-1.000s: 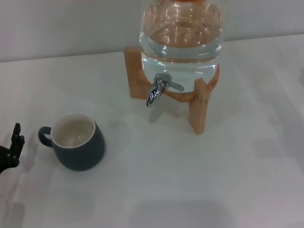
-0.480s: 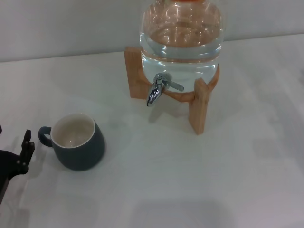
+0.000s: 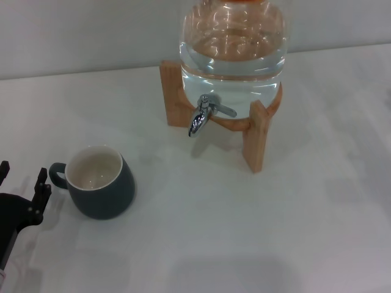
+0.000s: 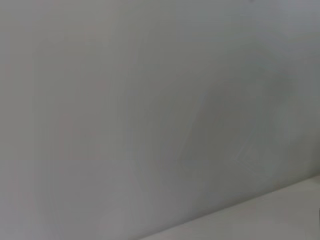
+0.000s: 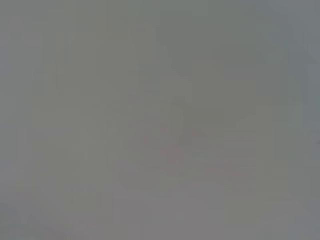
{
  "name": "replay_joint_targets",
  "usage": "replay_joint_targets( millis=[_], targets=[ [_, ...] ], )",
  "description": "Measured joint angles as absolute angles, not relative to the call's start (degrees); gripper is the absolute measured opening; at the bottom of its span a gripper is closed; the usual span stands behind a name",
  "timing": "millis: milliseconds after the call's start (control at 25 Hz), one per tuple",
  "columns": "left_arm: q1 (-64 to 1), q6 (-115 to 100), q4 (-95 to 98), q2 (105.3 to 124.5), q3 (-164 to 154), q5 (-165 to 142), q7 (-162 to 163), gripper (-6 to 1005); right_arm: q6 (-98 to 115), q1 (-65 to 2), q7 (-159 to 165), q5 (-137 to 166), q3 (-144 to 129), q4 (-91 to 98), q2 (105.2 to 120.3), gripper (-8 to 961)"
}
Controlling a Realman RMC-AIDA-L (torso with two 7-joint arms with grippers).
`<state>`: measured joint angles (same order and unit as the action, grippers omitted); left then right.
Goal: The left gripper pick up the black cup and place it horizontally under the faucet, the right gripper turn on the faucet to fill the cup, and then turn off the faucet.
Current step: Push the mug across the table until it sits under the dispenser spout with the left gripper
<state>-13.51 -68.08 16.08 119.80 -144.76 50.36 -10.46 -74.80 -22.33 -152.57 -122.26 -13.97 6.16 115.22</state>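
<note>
The black cup (image 3: 102,186) stands upright on the white table, cream inside showing, its loop handle (image 3: 57,175) turned toward the left edge. My left gripper (image 3: 23,174) comes in from the lower left, just left of that handle, open, with nothing between its fingers. The chrome faucet (image 3: 201,116) juts from the clear water jar (image 3: 232,46) at the back centre, spout down, with bare table under it. My right gripper is out of view. The right wrist view shows only a plain grey surface; the left also shows the edge of a pale surface at lower right.
The jar rests on a wooden stand (image 3: 256,137) whose legs reach toward me beside the faucet. The white table (image 3: 244,232) stretches wide in front and to the right. A pale wall runs behind.
My left gripper has slid rightward and nearer to the cup's handle, and a second finger now shows at the left edge. The cup and faucet have stayed put.
</note>
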Motion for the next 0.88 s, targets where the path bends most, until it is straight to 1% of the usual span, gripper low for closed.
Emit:
replay_joint_targets(
  millis=[880],
  targets=[
    [-11.9,-67.8,18.5,119.71,-147.1,50.4,-15.4,636,-74.8,-21.9,-152.6,-122.3,-13.7,6.5,115.23,855]
  ],
)
